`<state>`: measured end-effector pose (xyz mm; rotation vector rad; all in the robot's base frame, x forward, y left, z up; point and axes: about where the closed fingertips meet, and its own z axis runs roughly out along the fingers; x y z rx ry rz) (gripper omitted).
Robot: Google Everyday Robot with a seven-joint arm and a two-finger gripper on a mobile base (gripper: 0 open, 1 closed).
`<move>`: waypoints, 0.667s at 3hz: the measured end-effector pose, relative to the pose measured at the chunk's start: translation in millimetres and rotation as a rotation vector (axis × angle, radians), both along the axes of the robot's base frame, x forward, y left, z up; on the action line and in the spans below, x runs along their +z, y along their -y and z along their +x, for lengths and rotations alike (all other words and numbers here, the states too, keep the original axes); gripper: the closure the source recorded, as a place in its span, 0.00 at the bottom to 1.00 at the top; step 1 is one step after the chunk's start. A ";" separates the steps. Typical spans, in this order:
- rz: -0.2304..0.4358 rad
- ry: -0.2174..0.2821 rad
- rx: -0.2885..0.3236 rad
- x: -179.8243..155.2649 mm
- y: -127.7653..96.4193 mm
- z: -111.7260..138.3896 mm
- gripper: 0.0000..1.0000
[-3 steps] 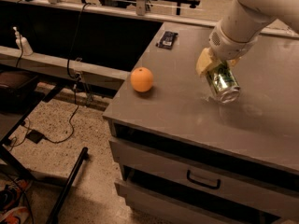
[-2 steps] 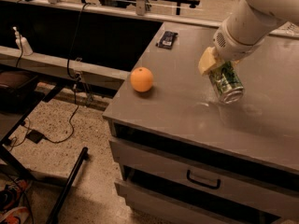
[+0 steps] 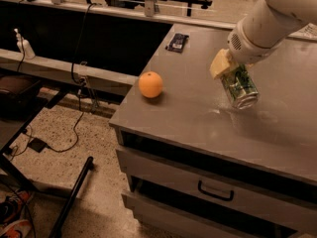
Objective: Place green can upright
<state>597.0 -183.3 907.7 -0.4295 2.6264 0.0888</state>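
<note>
The green can (image 3: 240,87) has a shiny silver end and hangs tilted, its silver end pointing down and toward the camera, just above the grey tabletop (image 3: 198,118). My gripper (image 3: 229,68) comes down from the white arm at the upper right and is shut on the can's upper part. One cream-coloured finger (image 3: 219,65) shows on the can's left side; the other is hidden behind the can.
An orange (image 3: 150,84) sits near the table's left edge. A small dark packet (image 3: 177,41) lies at the far left corner. Drawers with a handle (image 3: 215,193) are under the tabletop. A dark shelf and cables are on the floor to the left.
The gripper has carried the can slightly to the right and a little up. The orange and the packet have not moved.
</note>
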 end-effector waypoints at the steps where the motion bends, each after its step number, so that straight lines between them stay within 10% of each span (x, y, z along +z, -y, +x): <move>1: 0.101 0.076 0.047 21.9 15.2 7.9 1.00; 2: 0.233 0.196 0.100 54.4 47.8 15.8 1.00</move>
